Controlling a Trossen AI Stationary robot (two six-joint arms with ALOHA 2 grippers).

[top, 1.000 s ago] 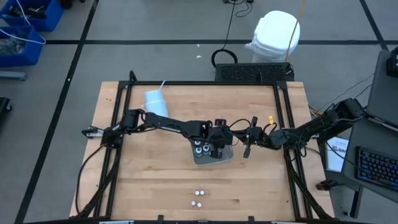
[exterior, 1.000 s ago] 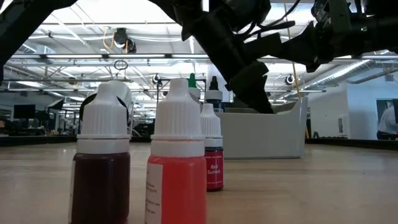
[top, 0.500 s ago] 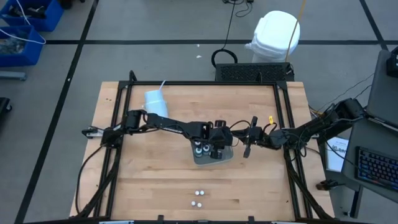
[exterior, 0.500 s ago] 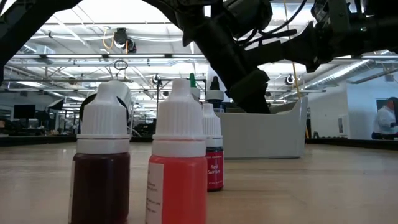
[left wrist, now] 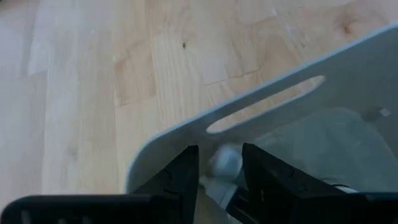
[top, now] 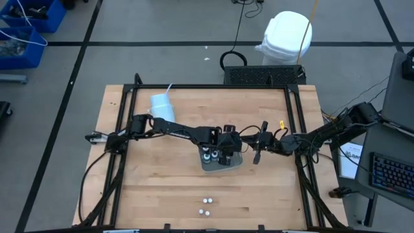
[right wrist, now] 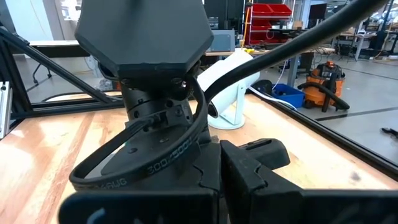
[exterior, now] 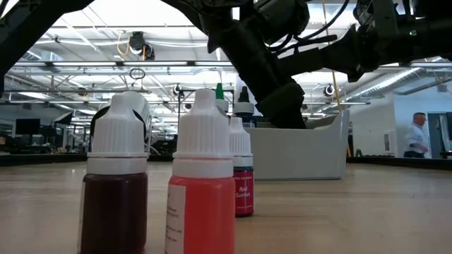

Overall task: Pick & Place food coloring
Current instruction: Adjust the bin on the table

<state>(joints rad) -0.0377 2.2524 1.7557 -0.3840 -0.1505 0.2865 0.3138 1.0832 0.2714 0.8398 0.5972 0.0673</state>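
The clear tray (top: 234, 163) lies mid-table with dark round-topped food coloring bottles (top: 207, 154) standing in it. My left gripper (top: 225, 155) reaches slanting down into the tray, open. In its wrist view its fingers stand on either side of a bottle's white cap (left wrist: 225, 163), behind the tray's slotted wall (left wrist: 267, 102). Four small white-capped bottles (top: 206, 206) stand on the wood near the front edge. The low view shows three of them close up: a dark red one (exterior: 114, 190), an orange-red one (exterior: 203, 197) and a smaller one (exterior: 241, 190). My right gripper (top: 257, 147) hangs shut just right of the tray. My left gripper has the white cap (left wrist: 225, 163) between its two fingers, which come slanting down from the table's left. A thin gap shows beside one finger (left wrist: 186, 177). Whether the other finger (left wrist: 264, 177) touches the cap, I cannot tell. The bottle's body is hidden below the fingers.
A white cylindrical device with a cable stands on a round base at the back left of the table. A black frame (top: 123, 129) runs along the table's sides. Bare wood lies between the tray and the four front bottles. A person (exterior: 415, 137) moves in the room beyond.
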